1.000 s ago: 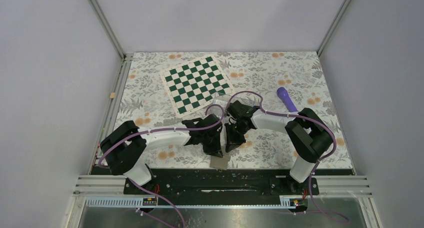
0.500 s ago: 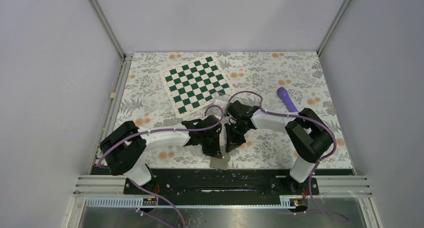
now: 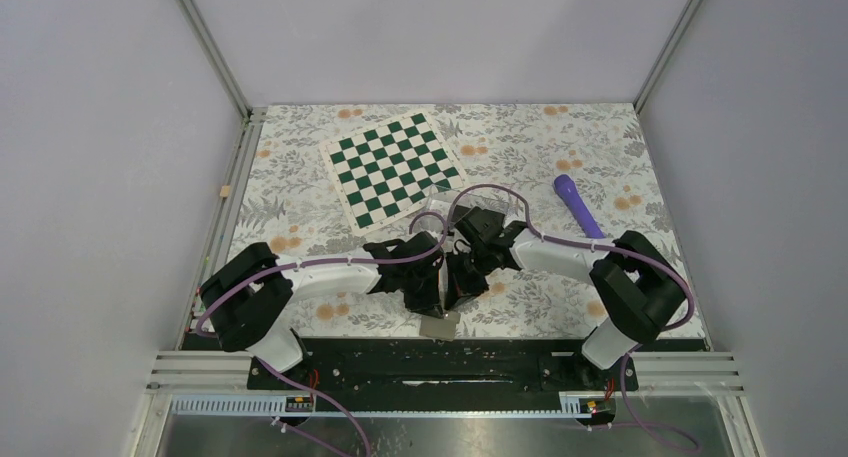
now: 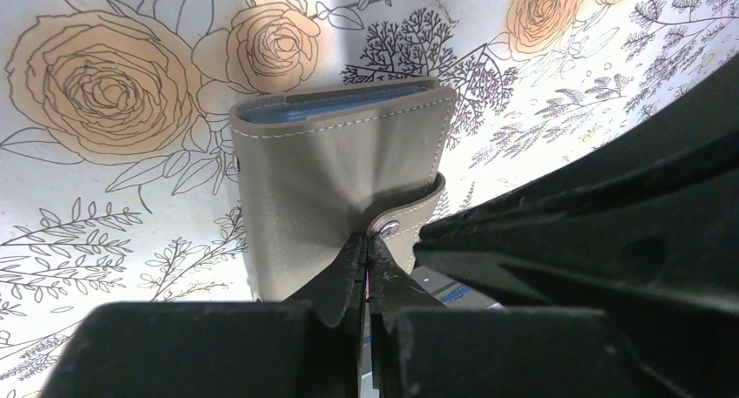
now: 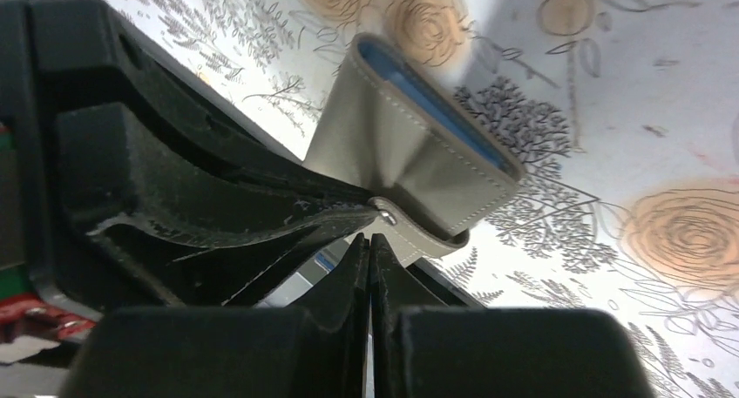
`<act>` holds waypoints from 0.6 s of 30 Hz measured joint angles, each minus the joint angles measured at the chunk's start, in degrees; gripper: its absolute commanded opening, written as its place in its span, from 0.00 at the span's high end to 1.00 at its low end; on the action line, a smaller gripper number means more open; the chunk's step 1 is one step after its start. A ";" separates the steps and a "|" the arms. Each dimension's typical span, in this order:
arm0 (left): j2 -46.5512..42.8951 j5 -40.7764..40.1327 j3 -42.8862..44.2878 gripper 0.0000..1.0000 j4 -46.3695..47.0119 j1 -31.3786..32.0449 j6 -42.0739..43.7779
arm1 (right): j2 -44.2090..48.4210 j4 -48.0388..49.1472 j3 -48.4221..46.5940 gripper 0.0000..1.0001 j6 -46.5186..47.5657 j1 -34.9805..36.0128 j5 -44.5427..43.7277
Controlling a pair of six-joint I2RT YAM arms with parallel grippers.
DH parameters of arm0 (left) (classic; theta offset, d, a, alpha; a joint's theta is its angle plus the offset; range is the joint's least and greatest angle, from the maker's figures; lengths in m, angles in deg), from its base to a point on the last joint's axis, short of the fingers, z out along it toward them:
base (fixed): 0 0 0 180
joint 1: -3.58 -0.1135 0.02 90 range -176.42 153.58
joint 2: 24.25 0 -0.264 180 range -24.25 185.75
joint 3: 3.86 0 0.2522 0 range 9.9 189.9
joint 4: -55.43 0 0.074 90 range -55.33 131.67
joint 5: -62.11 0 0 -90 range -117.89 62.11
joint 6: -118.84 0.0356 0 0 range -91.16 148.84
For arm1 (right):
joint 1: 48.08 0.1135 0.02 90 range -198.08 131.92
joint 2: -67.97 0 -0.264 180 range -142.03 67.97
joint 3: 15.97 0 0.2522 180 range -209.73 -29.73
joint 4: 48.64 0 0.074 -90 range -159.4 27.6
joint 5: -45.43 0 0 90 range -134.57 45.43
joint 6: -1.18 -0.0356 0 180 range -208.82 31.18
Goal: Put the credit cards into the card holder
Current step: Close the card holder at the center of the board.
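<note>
Cards show in the clear tray by the chessboard, outside the closed wallet [image 4: 335, 180], so left gripper [image 4: 366, 252] and right gripper [image 5: 369, 241], both pinched shut, meet at its snap tab [image 5: 424, 232], apparently to unfasten it.

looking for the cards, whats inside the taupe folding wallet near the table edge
Only a light-blue lining shows at the top edge of the taupe folding wallet. It is folded shut, so whatever else it holds is hidden.
</note>
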 measured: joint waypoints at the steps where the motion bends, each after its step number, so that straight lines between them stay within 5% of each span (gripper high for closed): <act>1: 0.00 -0.02 0.00 1.00 -0.02 0.00 0.00 | -0.02 0.26 0.09 1.00 0.00 0.52 0.15; 18: -0.07 -0.09 -0.48 1.00 0.31 0.15 -0.24 | -3.41 -2.49 -0.50 1.00 0.31 2.69 -3.13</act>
